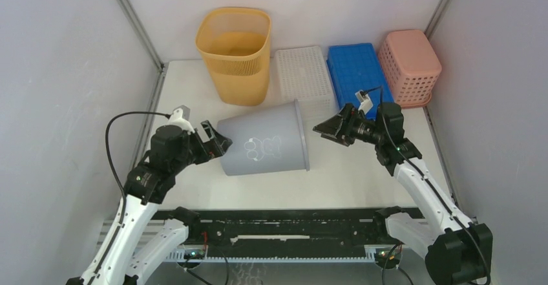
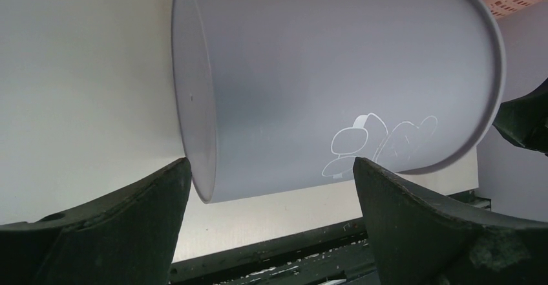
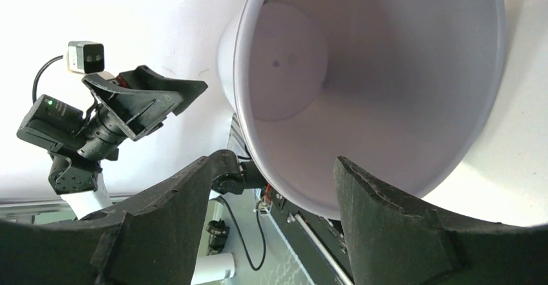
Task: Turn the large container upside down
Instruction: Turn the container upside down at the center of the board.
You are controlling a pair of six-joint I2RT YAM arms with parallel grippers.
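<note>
The grey container lies on its side in the middle of the white tabletop, flat base pointing left, open mouth pointing right, a white line drawing on its upper wall. The left pincer sits just at the base with its jaws spread wide, gripping nothing. The right pincer faces the mouth, near the rim, also spread and empty. Behind stand an orange bin, a white crate, a blue crate and a pink basket.
</note>
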